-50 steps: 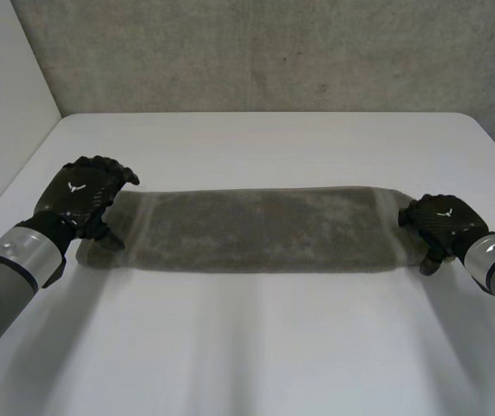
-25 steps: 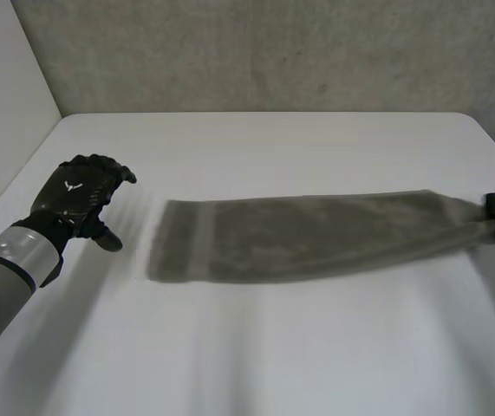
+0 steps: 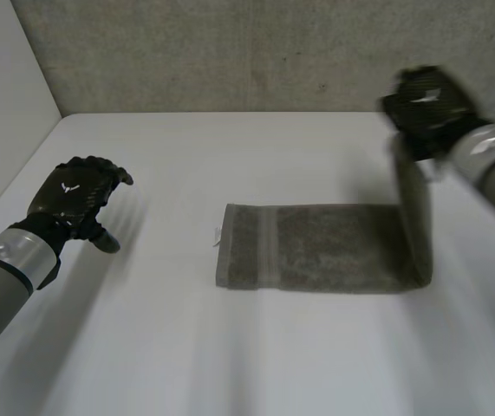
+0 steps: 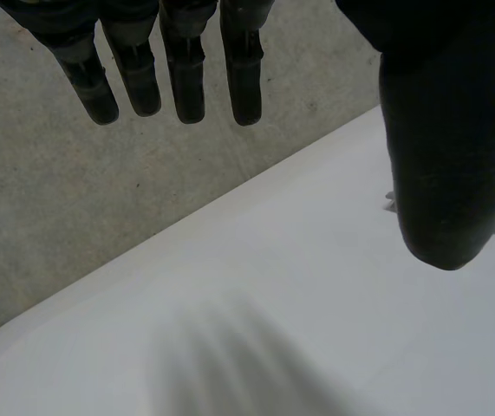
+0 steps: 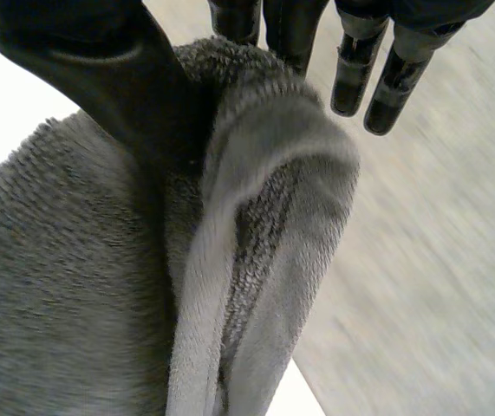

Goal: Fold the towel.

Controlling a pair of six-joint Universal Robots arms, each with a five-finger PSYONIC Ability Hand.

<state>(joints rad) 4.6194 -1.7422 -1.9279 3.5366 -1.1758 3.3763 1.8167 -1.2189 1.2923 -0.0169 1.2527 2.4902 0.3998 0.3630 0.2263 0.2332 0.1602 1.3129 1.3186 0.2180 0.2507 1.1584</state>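
Observation:
A grey towel [image 3: 325,247] lies as a long strip on the white table [image 3: 230,355], right of the middle. Its right end rises steeply to my right hand [image 3: 425,104], which is held high above the table's right side. In the right wrist view the thumb [image 5: 134,78] pinches the bunched towel end [image 5: 256,260] against the fingers. The towel's left end, with its lighter band [image 3: 264,247], rests flat. My left hand [image 3: 74,195] hovers open over the table's left side, well apart from the towel, its fingers [image 4: 186,78] straight and holding nothing.
A grey concrete wall [image 3: 230,52] runs along the table's far edge. A pale side wall [image 3: 4,104] stands at the left. Bare tabletop lies between my left hand and the towel, and in front of the towel.
My right hand closed on the towel's right end, dragged it to the right and lifted it high. The towel slid away from my left hand, which stayed in place and open.

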